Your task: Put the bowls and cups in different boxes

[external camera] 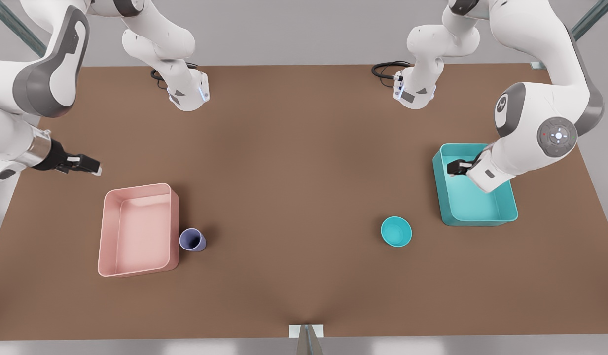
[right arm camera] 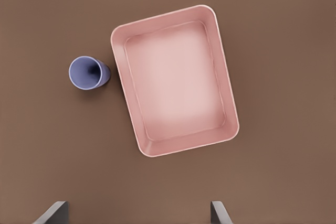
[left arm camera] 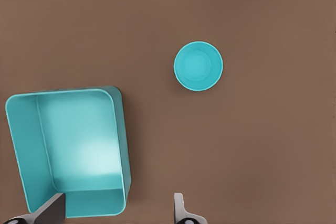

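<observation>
Left gripper over teal box, fingers wide and empty; bowl on tabletop near it: centre above, descend straight; right gripper, fingers wide, waits beyond pink box, cup beside it

Even, diffuse light from above fills the scene brightly, and the brown table darkens only slightly toward the middle of its top. Shadows are soft and short: a faint smudge beside the lavender cup and a thin dark rim under the teal bowl. A pale bloom of glare sits on the floors of the teal box and the pink box, and edges in all three views look slightly soft, without visible bending at the borders.
</observation>
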Robot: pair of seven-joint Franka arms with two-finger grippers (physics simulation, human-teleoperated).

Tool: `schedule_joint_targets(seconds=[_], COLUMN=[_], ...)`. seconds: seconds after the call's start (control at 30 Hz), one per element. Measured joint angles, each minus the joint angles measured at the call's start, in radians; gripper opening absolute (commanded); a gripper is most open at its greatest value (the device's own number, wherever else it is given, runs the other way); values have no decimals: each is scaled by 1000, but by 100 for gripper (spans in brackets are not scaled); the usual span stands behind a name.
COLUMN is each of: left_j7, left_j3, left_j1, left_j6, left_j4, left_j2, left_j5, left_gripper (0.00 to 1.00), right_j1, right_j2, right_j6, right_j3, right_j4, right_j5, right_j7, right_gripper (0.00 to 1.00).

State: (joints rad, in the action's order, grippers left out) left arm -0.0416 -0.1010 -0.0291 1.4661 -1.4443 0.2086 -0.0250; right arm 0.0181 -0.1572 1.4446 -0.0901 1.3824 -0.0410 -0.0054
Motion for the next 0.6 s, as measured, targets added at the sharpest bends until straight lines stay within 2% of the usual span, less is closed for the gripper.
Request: schedule_joint_targets(seconds=[0.1, 0.13, 0.27, 0.37, 0.6], left_j7=[3, 4, 3, -2, 8], left_j3=[0, -6, -74, -87, -84], left_j1=[0, 0, -13, -2, 34], left_j6=[18, 26, 155, 302, 540], left_j4=[3, 29, 103, 100, 46], left_j2=[16, 67, 321, 445, 559], left_j5=[8, 17, 35, 56, 94], left_gripper=[100, 100, 100, 100, 100], right_j1=[-3, -18, -174, -244, -300], right_j2=[-17, -45, -334, -486, -619], right_j6=[19, 28, 123, 271, 539], right_j3=[3, 4, 10, 12, 12], right_j4=[-3, -10, -128, -137, -128], right_j5=[0, 3, 0, -9, -19], right_j7=[0, 0, 2, 4, 8], right_gripper=[100, 100, 100, 100, 100])
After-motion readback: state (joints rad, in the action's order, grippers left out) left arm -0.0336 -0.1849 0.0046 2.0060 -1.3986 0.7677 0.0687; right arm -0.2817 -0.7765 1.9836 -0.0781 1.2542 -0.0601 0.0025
